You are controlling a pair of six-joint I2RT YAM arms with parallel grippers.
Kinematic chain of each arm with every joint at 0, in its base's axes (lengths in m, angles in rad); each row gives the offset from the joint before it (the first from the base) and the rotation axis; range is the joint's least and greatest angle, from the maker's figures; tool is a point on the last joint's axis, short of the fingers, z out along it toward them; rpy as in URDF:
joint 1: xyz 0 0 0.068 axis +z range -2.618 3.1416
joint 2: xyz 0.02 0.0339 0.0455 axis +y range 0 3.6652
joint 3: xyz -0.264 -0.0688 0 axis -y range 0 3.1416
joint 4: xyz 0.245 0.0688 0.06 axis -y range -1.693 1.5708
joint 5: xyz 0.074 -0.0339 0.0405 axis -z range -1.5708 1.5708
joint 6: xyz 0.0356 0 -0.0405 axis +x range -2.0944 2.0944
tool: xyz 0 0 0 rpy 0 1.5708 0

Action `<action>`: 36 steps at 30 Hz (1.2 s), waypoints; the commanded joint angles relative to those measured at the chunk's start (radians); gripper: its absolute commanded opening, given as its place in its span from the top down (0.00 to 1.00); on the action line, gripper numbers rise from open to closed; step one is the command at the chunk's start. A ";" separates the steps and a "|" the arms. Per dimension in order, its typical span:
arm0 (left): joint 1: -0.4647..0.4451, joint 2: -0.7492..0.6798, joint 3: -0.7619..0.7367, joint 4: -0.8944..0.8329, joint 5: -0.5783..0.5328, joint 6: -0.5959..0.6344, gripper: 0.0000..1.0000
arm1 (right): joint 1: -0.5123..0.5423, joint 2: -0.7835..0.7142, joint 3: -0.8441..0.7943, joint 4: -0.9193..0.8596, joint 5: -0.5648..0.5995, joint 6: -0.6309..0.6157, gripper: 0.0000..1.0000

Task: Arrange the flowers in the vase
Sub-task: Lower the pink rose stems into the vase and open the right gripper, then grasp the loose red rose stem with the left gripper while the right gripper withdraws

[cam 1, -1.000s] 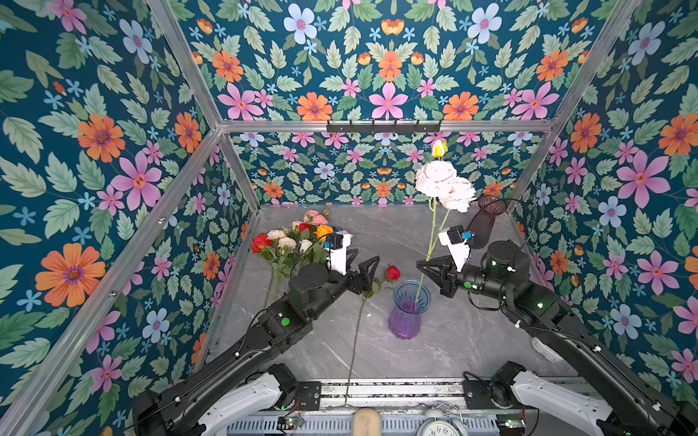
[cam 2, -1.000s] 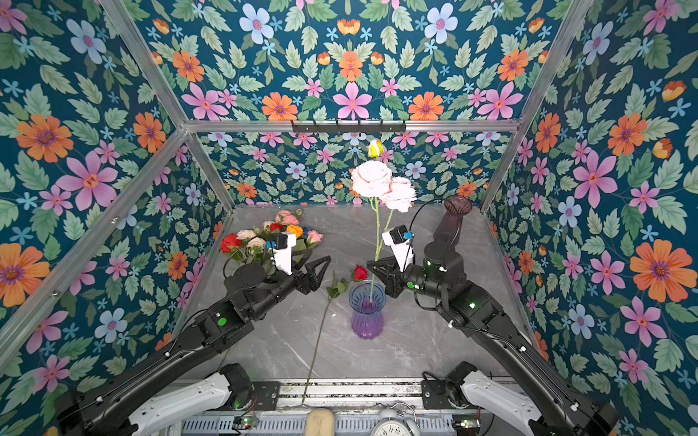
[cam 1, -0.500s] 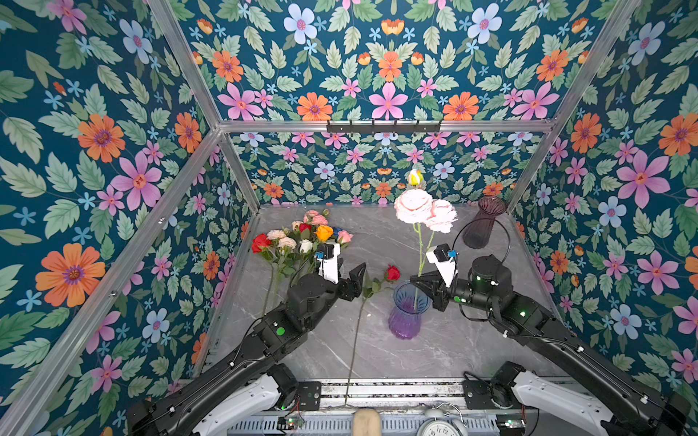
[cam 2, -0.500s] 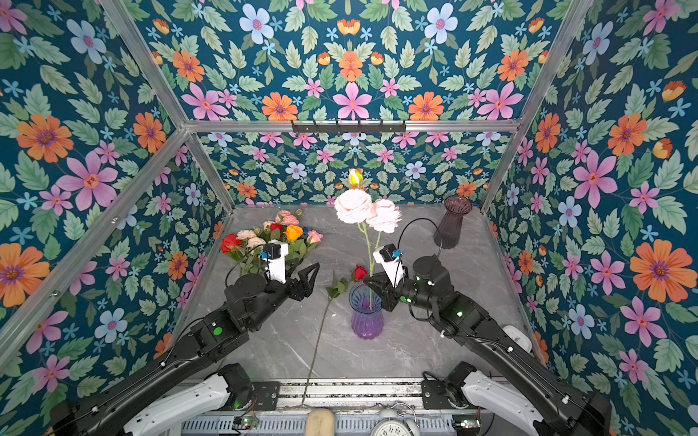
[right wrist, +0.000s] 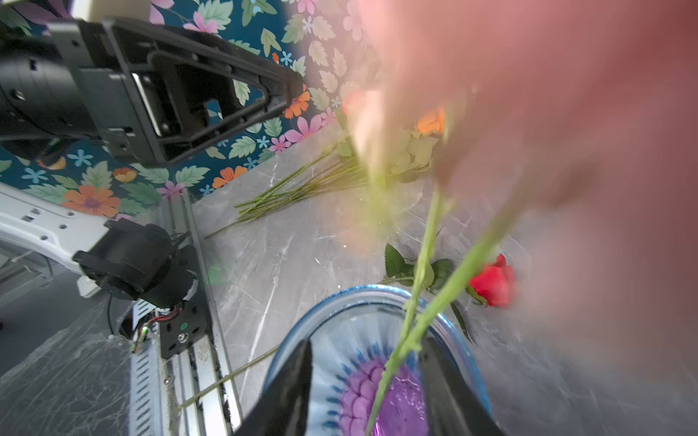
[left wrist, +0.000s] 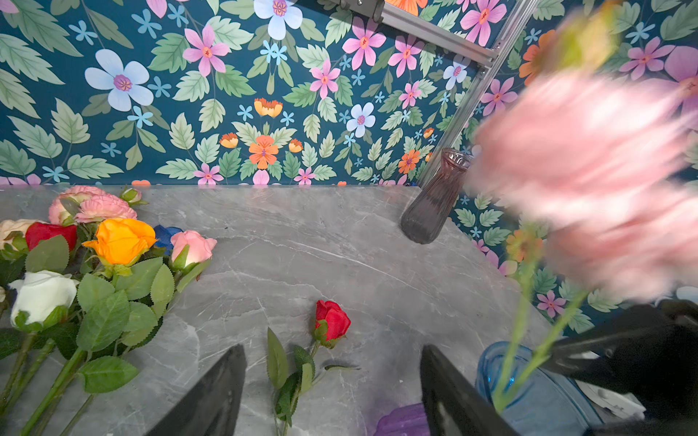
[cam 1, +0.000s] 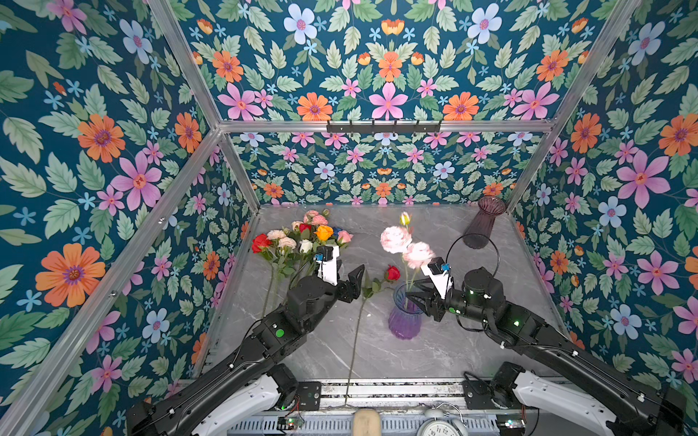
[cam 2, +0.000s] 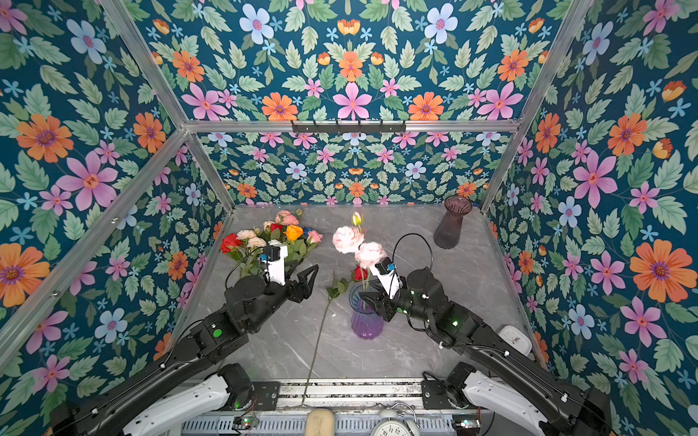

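Note:
A blue-and-purple glass vase [cam 1: 404,319] [cam 2: 365,322] stands mid-table. A pink peony stem [right wrist: 400,351] with two blooms [cam 1: 396,239] stands in it. My right gripper [right wrist: 366,345] [cam 1: 419,302] hovers at the vase mouth, jaws open, the stem loose between them. A single red rose [cam 1: 393,272] [left wrist: 332,324] lies left of the vase, its long stem reaching the front edge. My left gripper [left wrist: 332,351] [cam 1: 349,285] is open well above that rose's leaves, holding nothing. The other flowers [cam 1: 302,241] [left wrist: 121,241] lie bunched at the back left.
A dark purple vase [cam 1: 483,222] [left wrist: 434,200] stands in the back right corner. A black cable loop [cam 1: 474,249] arches over my right wrist. An alarm clock [cam 1: 440,428] sits beyond the front rail. Floral-papered walls close in three sides.
My right gripper came down and left with the peony stem, set it into the vase and opened its jaws. The left gripper drifted slightly and stayed open.

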 commanded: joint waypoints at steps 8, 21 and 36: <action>0.000 -0.016 -0.011 0.050 0.013 0.005 0.25 | 0.001 -0.112 -0.059 -0.009 0.053 0.024 0.40; -0.001 0.047 0.008 -0.068 -0.109 -0.067 0.22 | 0.001 -0.352 -0.064 -0.159 0.119 0.057 0.34; -0.001 0.607 0.028 -0.315 -0.058 -0.403 0.36 | 0.001 -0.507 -0.018 -0.488 0.474 0.341 0.35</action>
